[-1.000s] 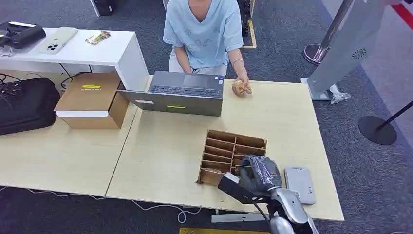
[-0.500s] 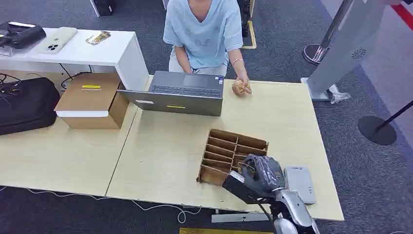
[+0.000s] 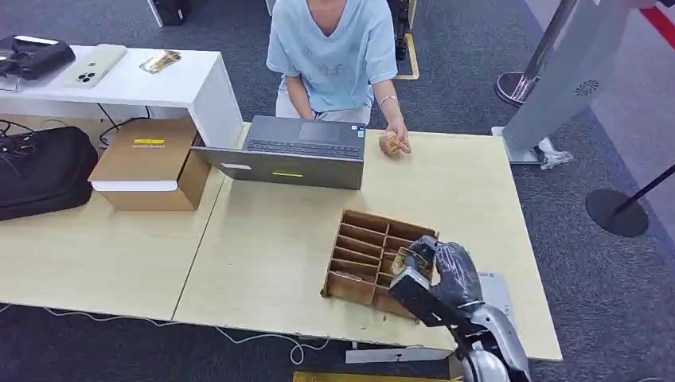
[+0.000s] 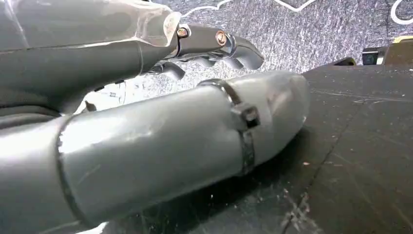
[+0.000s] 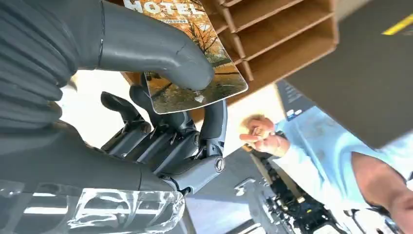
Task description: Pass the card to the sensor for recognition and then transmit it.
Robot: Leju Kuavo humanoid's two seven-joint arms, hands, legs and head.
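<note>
right hand (image 3: 439, 270) holding card (image 5: 195, 63), over cardboard rack (image 3: 362, 255)

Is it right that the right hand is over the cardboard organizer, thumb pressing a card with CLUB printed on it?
One thing is off. The card reads HOTEL, not CLUB, clear in the right wrist view. The rest holds: the right hand is over the cardboard organizer, thumb pressing the card.

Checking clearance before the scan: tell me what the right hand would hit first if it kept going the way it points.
The right hand, holding the card, points across the table toward the far edge. First in line is probably the cardboard organizer, right beside its fingers. Depth is unclear; it may pass above.
</note>
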